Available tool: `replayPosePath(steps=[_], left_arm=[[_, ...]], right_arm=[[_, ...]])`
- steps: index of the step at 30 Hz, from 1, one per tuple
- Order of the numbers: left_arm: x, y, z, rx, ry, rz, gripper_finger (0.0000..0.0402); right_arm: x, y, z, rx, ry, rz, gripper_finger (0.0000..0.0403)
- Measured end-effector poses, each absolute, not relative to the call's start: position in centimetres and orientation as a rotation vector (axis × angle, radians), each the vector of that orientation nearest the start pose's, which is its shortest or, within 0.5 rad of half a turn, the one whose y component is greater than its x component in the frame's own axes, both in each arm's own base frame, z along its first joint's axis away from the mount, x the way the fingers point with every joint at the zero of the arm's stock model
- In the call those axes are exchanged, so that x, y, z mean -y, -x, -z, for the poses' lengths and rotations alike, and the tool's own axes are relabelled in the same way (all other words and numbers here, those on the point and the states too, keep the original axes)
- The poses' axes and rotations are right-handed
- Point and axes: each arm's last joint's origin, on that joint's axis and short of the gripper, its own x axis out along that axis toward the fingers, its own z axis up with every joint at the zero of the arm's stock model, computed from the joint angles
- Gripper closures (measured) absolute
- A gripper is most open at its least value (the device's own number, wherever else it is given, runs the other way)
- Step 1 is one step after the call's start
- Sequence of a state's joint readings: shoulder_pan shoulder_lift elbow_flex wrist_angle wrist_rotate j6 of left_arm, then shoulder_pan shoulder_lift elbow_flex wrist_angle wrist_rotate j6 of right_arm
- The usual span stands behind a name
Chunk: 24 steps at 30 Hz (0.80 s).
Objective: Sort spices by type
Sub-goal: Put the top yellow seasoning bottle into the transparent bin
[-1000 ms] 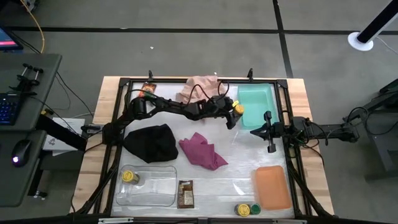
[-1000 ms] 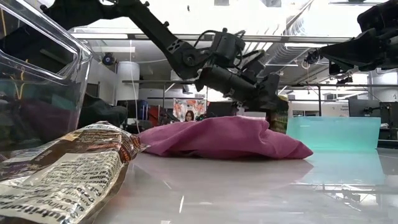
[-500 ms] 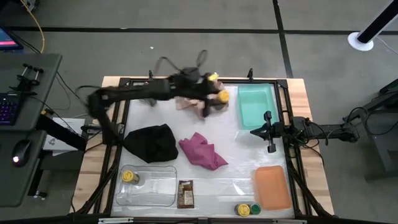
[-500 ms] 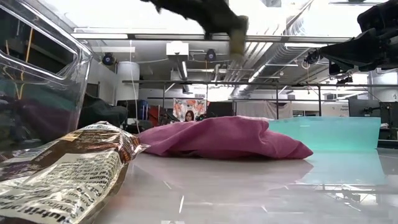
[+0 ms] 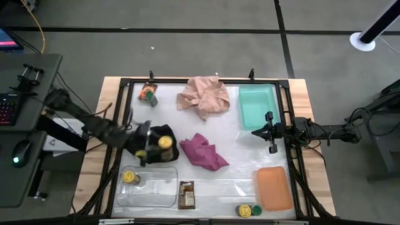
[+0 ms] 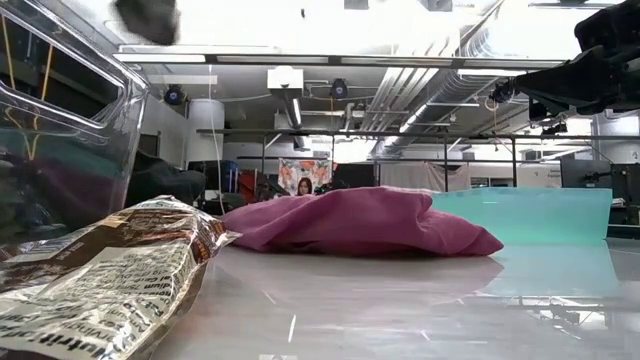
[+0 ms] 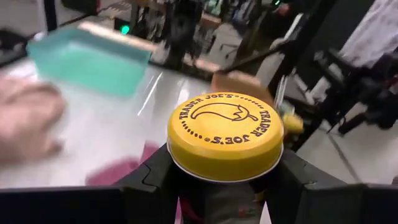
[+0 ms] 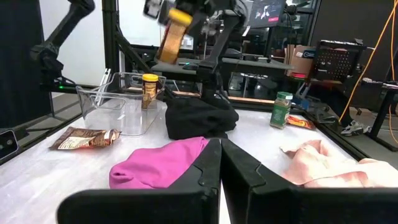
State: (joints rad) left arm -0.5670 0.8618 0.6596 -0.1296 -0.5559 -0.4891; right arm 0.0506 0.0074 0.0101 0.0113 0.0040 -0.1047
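Observation:
My left gripper (image 5: 160, 145) hangs above the black cloth (image 5: 150, 134), shut on a yellow-lidded jar (image 7: 225, 134), which also shows tilted in the air in the right wrist view (image 8: 173, 28). Another yellow-lidded jar (image 5: 129, 177) stands in the clear tray (image 5: 156, 194). The dark brown packet (image 5: 186, 194) lies flat beside that tray. A yellow-lidded jar (image 5: 242, 211) and a green-lidded jar (image 5: 255, 210) stand at the near edge. A second green-lidded jar (image 5: 150, 95) stands by the orange-red packet (image 8: 301, 122) at the far left. My right gripper (image 5: 271, 145) waits shut by the teal tray (image 5: 257, 105). My left gripper pinches the yellow-lidded jar between its two fingers (image 7: 155, 180), one on each side of the body just under the lid (image 7: 225, 163). The lid's top faces the wrist camera. The jar is lifted clear and tilted above the black cloth.
A pink cloth (image 5: 203, 95) lies at the far middle and a magenta cloth (image 5: 203, 151) at the centre. The orange tray (image 5: 274, 187) sits near right. A dark frame runs round the table's edge. Bare tabletop shows between the magenta cloth and the orange tray.
My left arm has swung fast with the yellow-lidded jar: from beside the teal tray, up and over the pink cloth, then toward the table's left and near side, ending above the black cloth by the clear tray. The right arm has kept still.

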Motion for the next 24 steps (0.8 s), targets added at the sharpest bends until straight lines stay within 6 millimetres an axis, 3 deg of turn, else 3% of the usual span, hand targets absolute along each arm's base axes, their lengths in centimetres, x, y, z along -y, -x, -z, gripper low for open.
replayPosePath(steps=[4,9,13,19,24], left_arm=[[11.7,-14.1,-26.5,-0.356,0.299,-0.036,0.0254],[15.2,-12.3,-24.9,-0.477,0.200,0.164,0.0254],[16.8,-11.3,-23.9,-0.541,0.068,0.307,0.0254],[16.9,-10.9,-21.2,-0.582,-0.114,0.359,0.0254],[16.3,-11.0,-18.9,-0.535,-0.029,0.340,0.0254]], right_arm=[[-0.5,-9.7,-16.7,0.016,0.104,-0.046,0.0402],[-0.5,-9.7,-16.7,0.016,0.105,-0.046,0.0402],[-0.5,-9.7,-16.7,0.016,0.104,-0.046,0.0402],[-0.5,-9.7,-16.7,0.016,0.104,-0.046,0.0402],[-0.5,-9.7,-16.7,0.016,0.104,-0.046,0.0402]])
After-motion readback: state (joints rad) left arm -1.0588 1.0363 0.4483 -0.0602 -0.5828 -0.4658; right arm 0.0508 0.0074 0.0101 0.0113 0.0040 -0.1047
